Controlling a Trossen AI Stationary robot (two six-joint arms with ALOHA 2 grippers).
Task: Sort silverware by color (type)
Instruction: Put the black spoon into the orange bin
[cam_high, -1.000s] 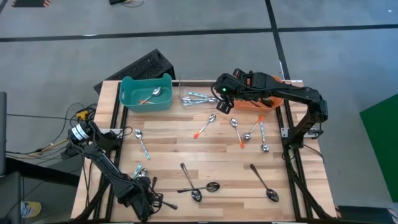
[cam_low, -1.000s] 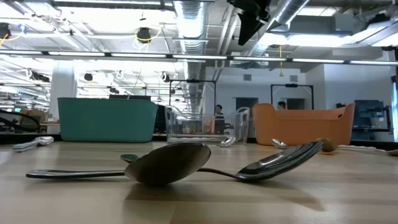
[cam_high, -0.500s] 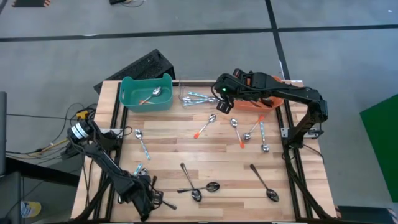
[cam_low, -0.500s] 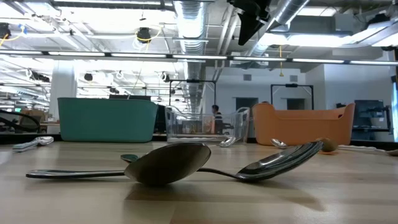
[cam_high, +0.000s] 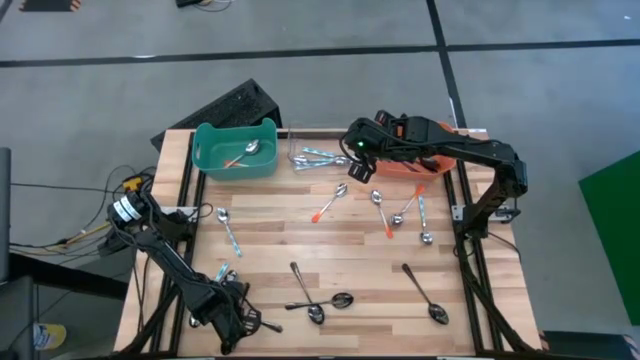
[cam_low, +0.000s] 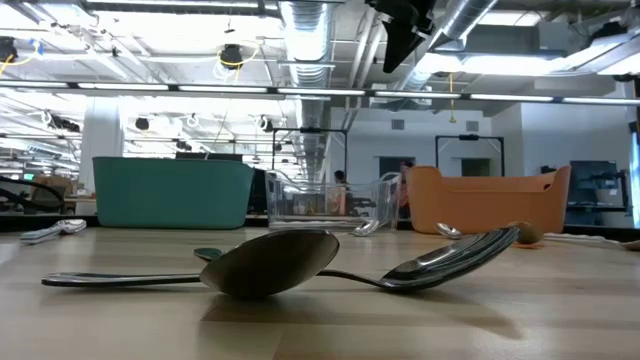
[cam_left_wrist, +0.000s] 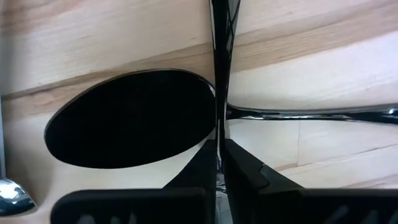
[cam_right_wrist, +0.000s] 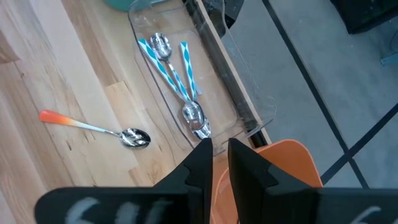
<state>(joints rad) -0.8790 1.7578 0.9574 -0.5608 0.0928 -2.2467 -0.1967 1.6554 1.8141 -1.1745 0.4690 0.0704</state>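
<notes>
Silverware is lying scattered across the worktop, left gripper closing on a dark spoon at the near-left corner, right gripper hovering pinched empty by the far-edge bins.

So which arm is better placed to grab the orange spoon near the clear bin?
Right. Its gripper hovers beside the orange spoon; the left gripper is low at the table's near-left corner.

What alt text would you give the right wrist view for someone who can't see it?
The right pincer hangs above the table's far edge, over a clear bin holding teal-handled spoons. An orange-handled spoon lies on the wood beside it, and an orange bin sits below the pincer.
</notes>
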